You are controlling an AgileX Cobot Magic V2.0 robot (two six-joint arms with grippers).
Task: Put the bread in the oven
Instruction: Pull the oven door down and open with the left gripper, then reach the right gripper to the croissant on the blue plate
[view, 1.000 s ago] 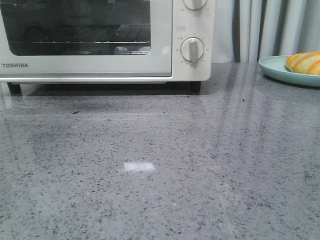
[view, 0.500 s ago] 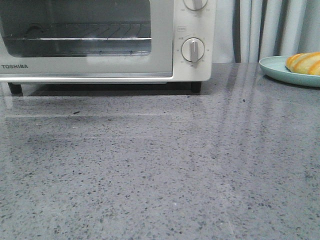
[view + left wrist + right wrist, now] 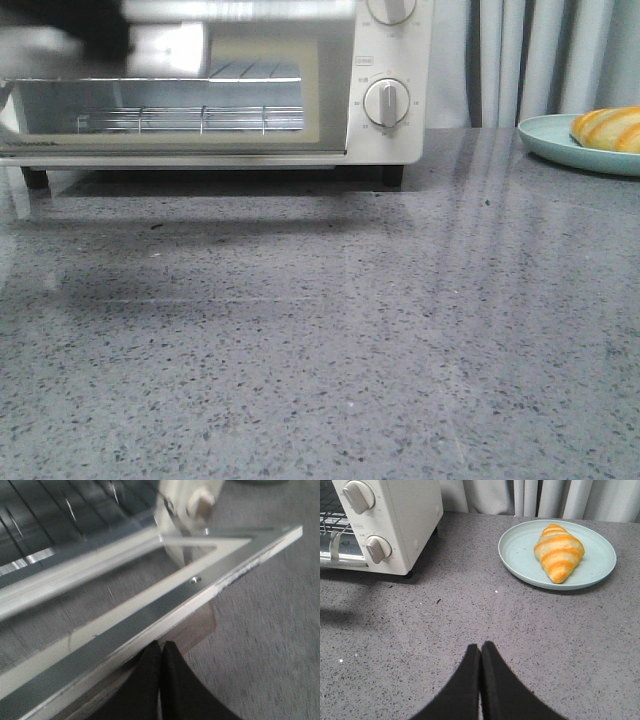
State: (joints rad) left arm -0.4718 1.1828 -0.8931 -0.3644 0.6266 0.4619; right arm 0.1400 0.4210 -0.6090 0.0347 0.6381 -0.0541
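The bread point(image 3: 558, 551) is seen lying on a pale green plate point(image 3: 516, 550), which is set on the speckled grey bench point(image 3: 330, 340) well apart from the oven point(image 3: 390, 60), off to that appliance's right in the front view. The oven's glass door point(image 3: 165, 605) is swung partly down, and the wire rack point(image 3: 190, 118) is exposed behind it. 2 round dials point(image 3: 378, 549) are carried on the white side panel.

The left tool point(image 3: 161, 652) is found just below the edge of the lowered door, its 2 black fingers pressed together with nothing seen between them; whether they touch the door cannot be told. The right tool point(image 3: 480, 652) is held over bare bench, near the plate but apart from it, its fingers likewise closed on nothing. Pale curtains point(image 3: 540, 55) are hung behind the bench.
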